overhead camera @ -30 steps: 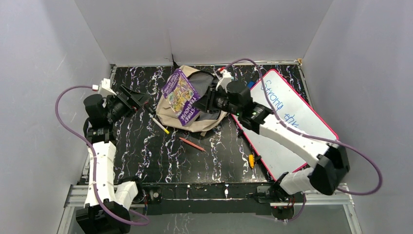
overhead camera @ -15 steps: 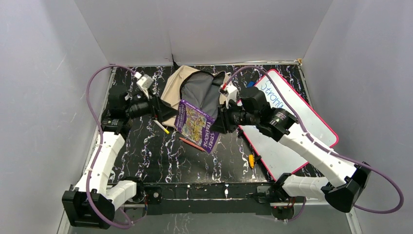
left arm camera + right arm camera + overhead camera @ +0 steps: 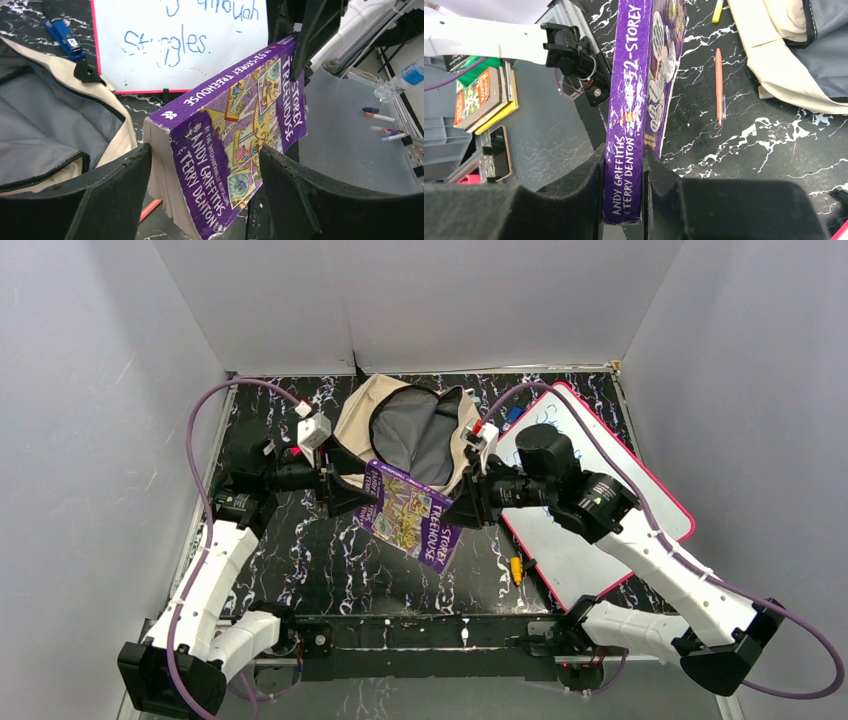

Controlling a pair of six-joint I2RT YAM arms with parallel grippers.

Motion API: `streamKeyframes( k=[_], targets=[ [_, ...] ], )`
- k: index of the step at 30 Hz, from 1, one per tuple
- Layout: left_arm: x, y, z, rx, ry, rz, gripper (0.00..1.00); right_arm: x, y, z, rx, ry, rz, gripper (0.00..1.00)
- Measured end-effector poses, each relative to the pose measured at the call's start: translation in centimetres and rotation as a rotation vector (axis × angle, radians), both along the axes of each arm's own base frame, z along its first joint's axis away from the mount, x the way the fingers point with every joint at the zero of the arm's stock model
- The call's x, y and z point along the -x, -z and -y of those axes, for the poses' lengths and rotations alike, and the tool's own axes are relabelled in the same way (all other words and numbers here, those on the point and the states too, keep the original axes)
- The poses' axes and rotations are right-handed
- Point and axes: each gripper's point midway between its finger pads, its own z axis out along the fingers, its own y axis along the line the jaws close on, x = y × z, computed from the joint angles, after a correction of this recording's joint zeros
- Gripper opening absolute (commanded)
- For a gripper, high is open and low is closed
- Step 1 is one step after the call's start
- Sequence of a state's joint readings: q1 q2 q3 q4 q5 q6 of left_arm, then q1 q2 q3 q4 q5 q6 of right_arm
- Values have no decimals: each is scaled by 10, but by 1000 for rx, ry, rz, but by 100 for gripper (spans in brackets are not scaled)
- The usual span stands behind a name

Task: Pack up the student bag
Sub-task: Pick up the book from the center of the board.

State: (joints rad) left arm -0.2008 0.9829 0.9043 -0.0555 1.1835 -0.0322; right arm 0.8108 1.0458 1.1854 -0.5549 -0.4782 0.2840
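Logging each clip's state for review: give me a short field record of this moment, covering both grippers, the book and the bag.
left gripper: open, jaws either side of one end of the book, not closed on it
right gripper: shut on the book's other end
book: purple paperback, held above the table, outside the bag
student bag: unzipped, grey lining showing
whiteboard: flat on the table, right of the bag

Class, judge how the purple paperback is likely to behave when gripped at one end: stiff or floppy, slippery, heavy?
Probably fairly stiff: the purple paperback, thick, juts straight from the right hand without sagging. Pinched only at one end, it may pivot or slip. Its frayed corner suggests soft edges that crumple easily.
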Motion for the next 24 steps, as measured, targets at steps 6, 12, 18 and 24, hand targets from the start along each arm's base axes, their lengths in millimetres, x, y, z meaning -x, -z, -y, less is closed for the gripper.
streamKeyframes(
  k=[6, 12, 18, 24],
  targets=[
    [10, -3, 1, 9, 32, 37, 75, 10, -7, 4, -27, -30, 7, 0],
    [12, -3, 3, 9, 42, 34, 76, 20, -19, -1, -77, -106, 41, 0],
    [14, -3, 4, 10, 50, 35, 64, 23, -24, -2, -99, -138, 65, 0],
    [23, -9, 7, 37, 111, 20, 27, 17, -24, -2, -93, -113, 88, 0]
  ],
)
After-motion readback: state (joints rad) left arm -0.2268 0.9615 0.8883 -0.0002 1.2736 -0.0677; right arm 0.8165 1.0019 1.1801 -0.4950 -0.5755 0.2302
